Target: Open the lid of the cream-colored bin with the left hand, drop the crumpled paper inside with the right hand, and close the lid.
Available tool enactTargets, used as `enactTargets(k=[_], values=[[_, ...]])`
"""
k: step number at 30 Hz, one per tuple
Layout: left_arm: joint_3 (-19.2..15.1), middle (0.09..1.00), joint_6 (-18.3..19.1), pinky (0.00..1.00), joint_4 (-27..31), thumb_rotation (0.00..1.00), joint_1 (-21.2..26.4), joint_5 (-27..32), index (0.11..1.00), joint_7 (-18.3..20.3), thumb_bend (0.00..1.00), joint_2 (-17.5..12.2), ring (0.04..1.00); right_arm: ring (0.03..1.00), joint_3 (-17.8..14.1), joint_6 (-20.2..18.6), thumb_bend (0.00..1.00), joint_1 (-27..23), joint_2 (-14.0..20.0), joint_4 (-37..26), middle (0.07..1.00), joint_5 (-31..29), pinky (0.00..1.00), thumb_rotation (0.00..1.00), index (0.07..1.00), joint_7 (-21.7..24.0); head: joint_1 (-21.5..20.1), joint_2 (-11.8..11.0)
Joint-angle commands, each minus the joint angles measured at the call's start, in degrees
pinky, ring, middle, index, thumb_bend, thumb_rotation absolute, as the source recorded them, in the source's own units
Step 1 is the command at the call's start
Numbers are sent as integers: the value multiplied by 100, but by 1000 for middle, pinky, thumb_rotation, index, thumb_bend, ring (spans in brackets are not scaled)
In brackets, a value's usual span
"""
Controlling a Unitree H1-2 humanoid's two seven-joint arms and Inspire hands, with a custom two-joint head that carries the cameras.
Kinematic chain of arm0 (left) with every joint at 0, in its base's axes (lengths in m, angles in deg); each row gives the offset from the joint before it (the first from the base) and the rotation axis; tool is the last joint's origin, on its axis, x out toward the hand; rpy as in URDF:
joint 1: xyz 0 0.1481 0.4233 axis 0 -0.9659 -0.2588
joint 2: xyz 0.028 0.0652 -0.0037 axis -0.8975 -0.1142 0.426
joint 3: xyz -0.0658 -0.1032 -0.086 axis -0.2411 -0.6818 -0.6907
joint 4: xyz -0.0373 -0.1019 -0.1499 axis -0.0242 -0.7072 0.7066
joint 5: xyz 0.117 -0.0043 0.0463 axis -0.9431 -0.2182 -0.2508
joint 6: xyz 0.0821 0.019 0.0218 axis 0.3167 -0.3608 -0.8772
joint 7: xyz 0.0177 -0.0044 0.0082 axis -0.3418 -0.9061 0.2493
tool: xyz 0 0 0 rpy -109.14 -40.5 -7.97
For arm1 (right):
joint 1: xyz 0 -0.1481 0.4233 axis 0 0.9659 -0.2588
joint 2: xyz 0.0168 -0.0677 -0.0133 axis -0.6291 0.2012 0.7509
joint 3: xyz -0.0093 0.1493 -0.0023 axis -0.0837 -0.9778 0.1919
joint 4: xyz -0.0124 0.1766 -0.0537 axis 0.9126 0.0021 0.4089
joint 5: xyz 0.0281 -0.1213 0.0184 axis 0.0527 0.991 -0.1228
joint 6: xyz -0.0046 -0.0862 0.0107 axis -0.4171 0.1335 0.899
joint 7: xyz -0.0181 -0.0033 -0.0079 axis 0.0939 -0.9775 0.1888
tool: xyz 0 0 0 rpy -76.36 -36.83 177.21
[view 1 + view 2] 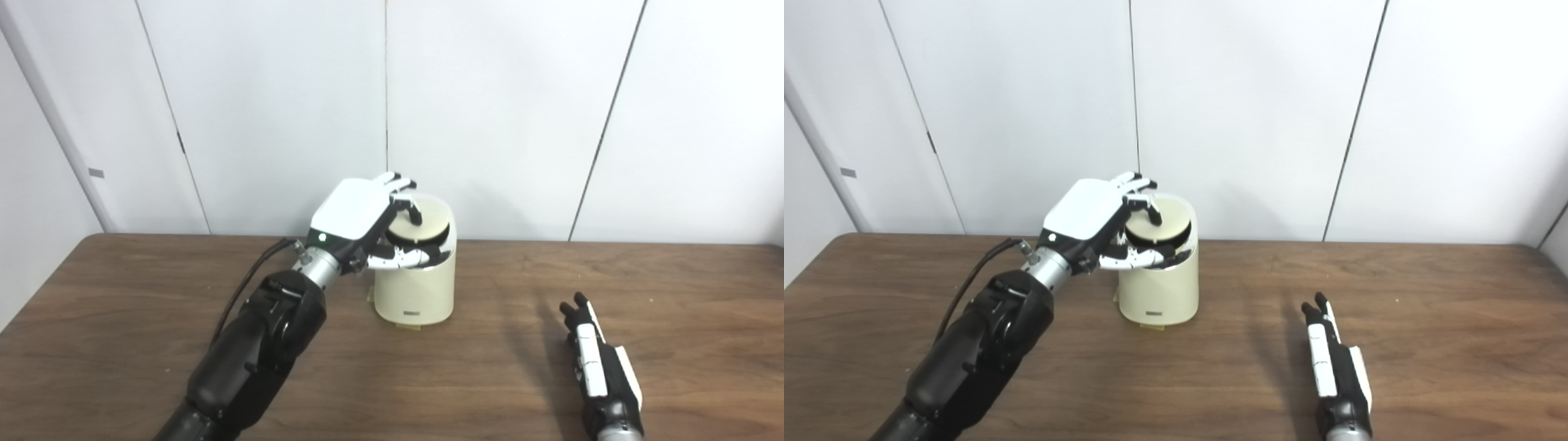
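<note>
The lid (418, 223) of the cream-colored bin (416, 288) is pinched by the left hand (367, 220); the right hand (597, 358) is held on edge, fingers extended, empty, above the table (674, 343).

A dark, wood-grain counter (465, 380) with a rounded corner at far left runs up to a wall of white panels (502, 110) divided by thin dark seams, 1 vertical and the others slanted in these views. A pale upright strip (55, 122) with a small grey tab crosses the left panels. Soft, even light falls, casting faint shadows on the counter.
</note>
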Motion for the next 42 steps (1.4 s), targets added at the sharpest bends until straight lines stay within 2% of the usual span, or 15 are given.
enactTargets(k=[1,8,14,18,23,29,36,39,41,42], values=[[-28,893,27,816,154,783,223,-110,666,48,617,-81,939,985,64,-29,588,-54,-16,-113,947,44,978,1000,987,15,-6,3],[-17,880,27,805,128,825,187,-143,678,259,626,-105,935,999,62,-96,587,-62,-17,-142,957,123,992,1000,990,18,-18,32],[78,899,108,837,70,854,173,-291,706,503,629,-147,957,1000,79,-77,599,-49,-11,-154,960,163,997,1000,994,26,-59,45],[160,910,61,855,-2,883,198,-434,727,586,635,-182,968,998,67,-52,563,-50,-15,-182,959,136,994,1000,991,36,-56,60],[393,926,-15,900,-60,924,261,-842,744,653,642,-312,982,994,44,-112,572,-66,-29,-219,957,134,988,1000,992,20,-47,109],[657,922,-108,926,-118,910,239,-1330,720,620,634,-439,976,994,36,-142,608,-71,-43,-241,957,128,990,1000,989,9,-69,129],[568,920,-123,925,-33,919,160,-1251,714,663,637,-411,975,990,37,-128,598,-71,-46,-250,954,127,989,1000,990,7,-39,166],[404,897,-109,899,80,895,85,-1037,711,555,628,-362,953,995,33,-133,596,-90,-72,-231,958,114,993,1000,993,-4,-36,152],[260,871,-141,858,134,870,28,-838,742,443,620,-321,918,996,18,-131,600,-106,-94,-204,957,88,996,1000,991,-12,-34,149],[103,866,-126,850,200,863,-47,-633,748,332,619,-247,911,997,14,-118,601,-107,-96,-189,957,80,998,1000,990,-10,-31,148]])
